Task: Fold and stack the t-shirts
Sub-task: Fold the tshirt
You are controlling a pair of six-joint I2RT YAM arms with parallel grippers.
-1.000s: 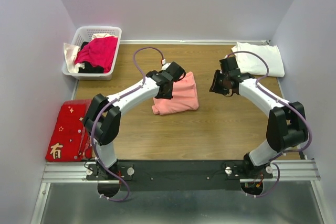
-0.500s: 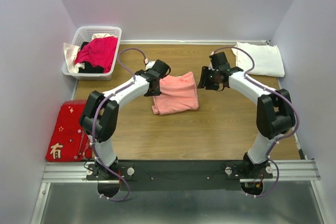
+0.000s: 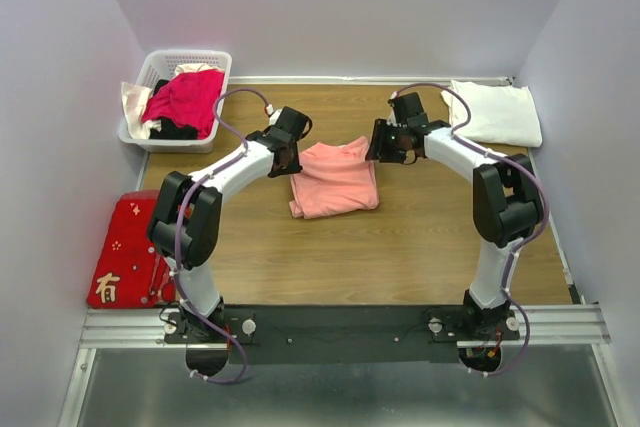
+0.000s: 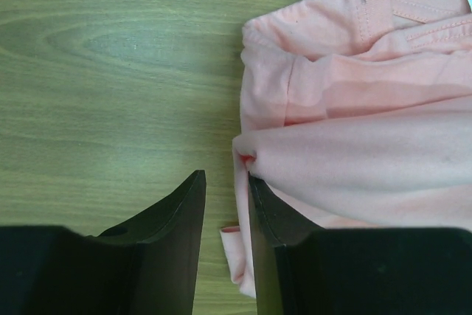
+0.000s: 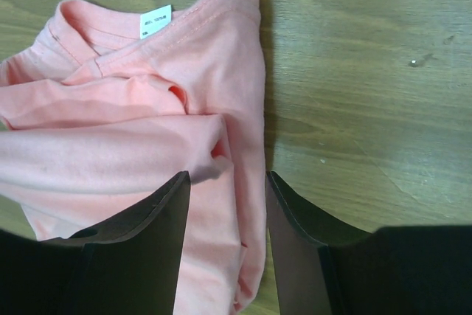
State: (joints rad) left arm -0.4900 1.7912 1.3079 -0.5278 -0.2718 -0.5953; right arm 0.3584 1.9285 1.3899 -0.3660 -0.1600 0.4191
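The salmon-pink t-shirt lies partly folded and rumpled at the middle of the table, neck toward the back. My left gripper is at its left edge; in the left wrist view the jaws stand narrowly open, with the shirt's edge hanging loose between them. My right gripper is at its right edge; in the right wrist view it is partly open, astride the shirt's right border. The white t-shirt lies folded at the back right corner.
A white basket with magenta and dark clothes stands at the back left. A flat red cloth with gold characters lies along the left wall. The wooden table ends at walls on three sides.
My left gripper has moved off the top of the pink shirt, back and left to its left edge. My right gripper has moved left and back to the shirt's right edge.
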